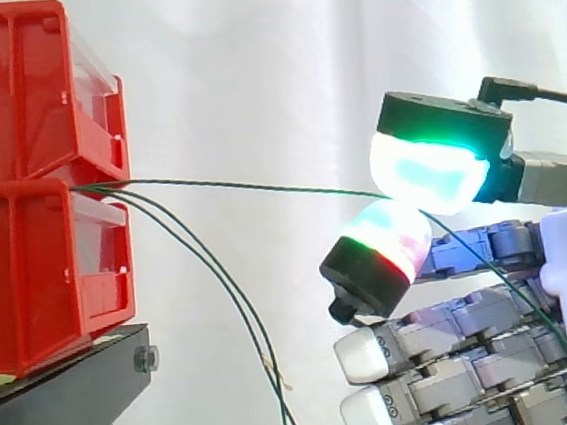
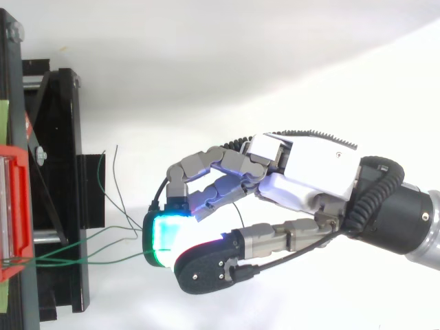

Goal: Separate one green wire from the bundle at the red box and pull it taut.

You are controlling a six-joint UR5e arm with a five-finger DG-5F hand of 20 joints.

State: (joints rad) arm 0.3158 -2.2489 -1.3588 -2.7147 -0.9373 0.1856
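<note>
Green wire (image 1: 261,186) comes out of the seam between two red bins and runs almost straight, sloping slightly down, across the open gap to the hand (image 2: 302,172). There the hand is clamped on it: two glowing pads are pressed together with the green wire caught between them. The upper pad (image 1: 425,174) glows white, cyan and green, and the lower pad (image 1: 391,237) glows green, white and red. Past the pinch the same wire drops away in front of the other fingers toward the lower right of the side view.

In the side view the remaining fingers lie below the pinch, fairly straight and stacked one under another. Their white tips point toward the bins and touch nothing.

Two loose wires (image 1: 222,279), also green, leave the same seam, sag at once and hang close together down past the stand's edge, well apart from the hand. From above, the wires fan out from the bin; two thin ends stray off to one side, and I cannot count the strands exactly there.

The upper bin (image 1: 10,88) sits on the lower bin (image 1: 19,278), which rests at the edge of one black stand (image 1: 60,395). A white curtain (image 1: 270,73) hangs behind.
</note>
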